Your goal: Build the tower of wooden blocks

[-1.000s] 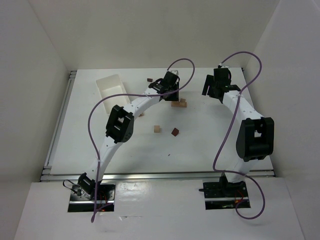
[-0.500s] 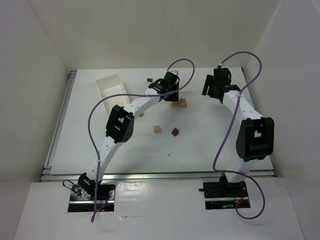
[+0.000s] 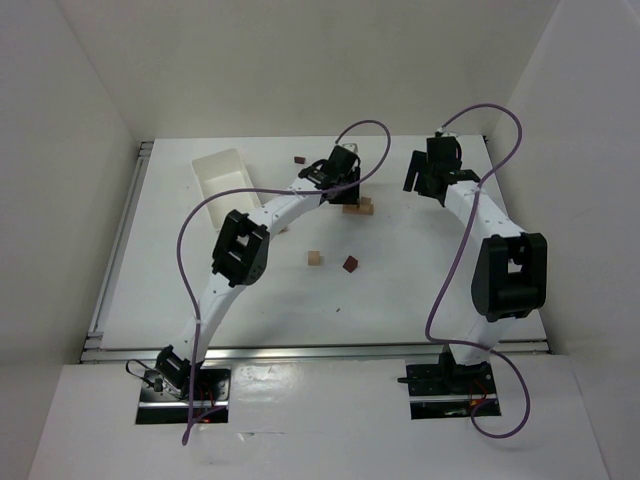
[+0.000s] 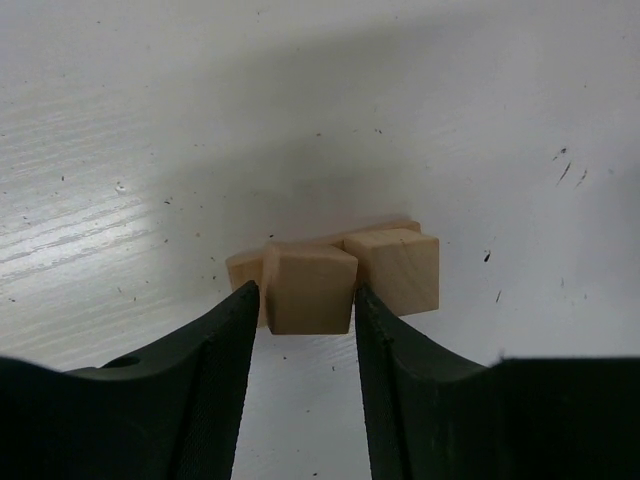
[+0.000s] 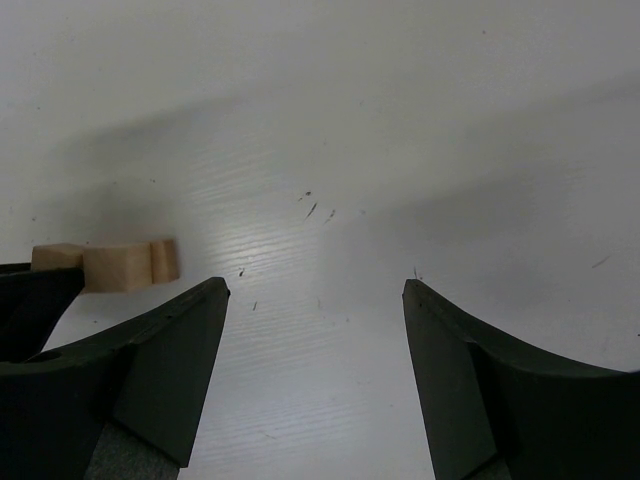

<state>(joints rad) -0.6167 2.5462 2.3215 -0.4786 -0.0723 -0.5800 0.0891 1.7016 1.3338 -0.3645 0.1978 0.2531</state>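
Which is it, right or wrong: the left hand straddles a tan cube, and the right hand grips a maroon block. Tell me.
Wrong on one point: the right wrist view shows the right hand open and empty over the table, gripping nothing. The left hand does straddle a tan cube.

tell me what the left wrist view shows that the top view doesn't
Only the left wrist view: close up, a tan cube sits between the left gripper fingers, with a second cube beside it and a flatter tan piece behind them. Only the top view: the white tray, a loose tan block, a maroon block and the right arm. Both: the left gripper at the tan cluster.
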